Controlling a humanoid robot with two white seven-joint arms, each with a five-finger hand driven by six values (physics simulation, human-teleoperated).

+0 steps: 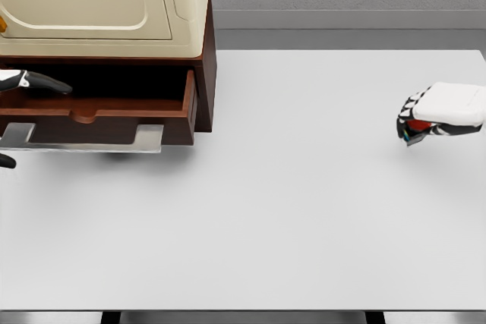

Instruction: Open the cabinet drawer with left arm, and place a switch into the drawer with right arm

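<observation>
Switch: you see only a small red and dark piece with a teal spot, tucked under the right robot hand at the bench's right side; most of it is hidden.
Right robot hand: its fingers are curled around the switch, holding it just above the white bench, well apart from the cabinet.
Drawer: the dark wooden drawer stands pulled out of the cabinet at upper left; its interior is in shadow, and a flat metal handle runs along its front.
Left robot hand: you see it only in part at the left edge, dark fingertips over the drawer's opening; you cannot tell whether it is wide or narrow.
Open room: the bench between the drawer and the right robot hand is bare, and so is its near half down to the front edge.
Other things: a cream-coloured appliance sits on top of the cabinet, overhanging the drawer's opening from above.
</observation>
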